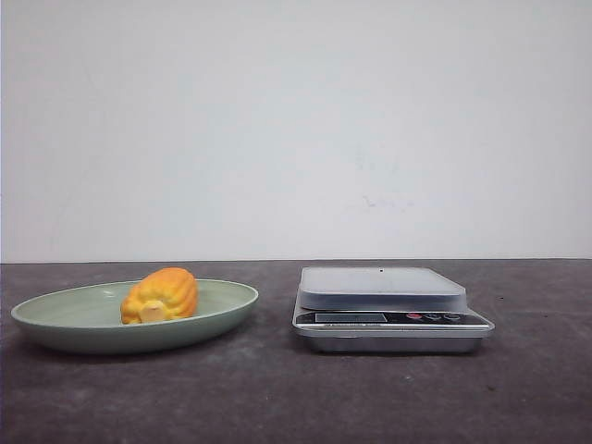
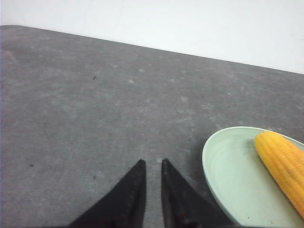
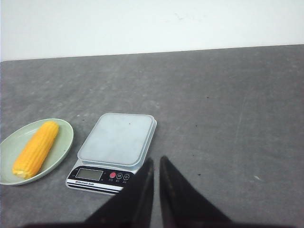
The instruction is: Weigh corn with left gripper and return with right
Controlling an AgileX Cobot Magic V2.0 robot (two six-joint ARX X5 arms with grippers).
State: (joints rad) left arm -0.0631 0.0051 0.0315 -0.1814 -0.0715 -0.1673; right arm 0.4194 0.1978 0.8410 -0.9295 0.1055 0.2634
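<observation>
The corn (image 1: 160,296), an orange-yellow cob with a pale cut end, lies in a pale green plate (image 1: 55,310) at the left of the table. A silver kitchen scale (image 1: 381,287) stands to its right with nothing on its platform. My left gripper (image 2: 152,162) is shut and empty above bare table, beside the plate (image 2: 228,166) and the corn (image 2: 285,164). My right gripper (image 3: 156,159) is shut and empty, hanging above the table at the scale's (image 3: 118,137) near right corner; the corn (image 3: 36,148) lies in the plate (image 3: 61,137) to the left of the scale. Neither gripper shows in the front view.
The dark grey table (image 1: 277,398) runs back to a white wall (image 1: 296,129). The scale's display and buttons (image 3: 102,175) face the front. Bare table lies in front of and to the right of the scale.
</observation>
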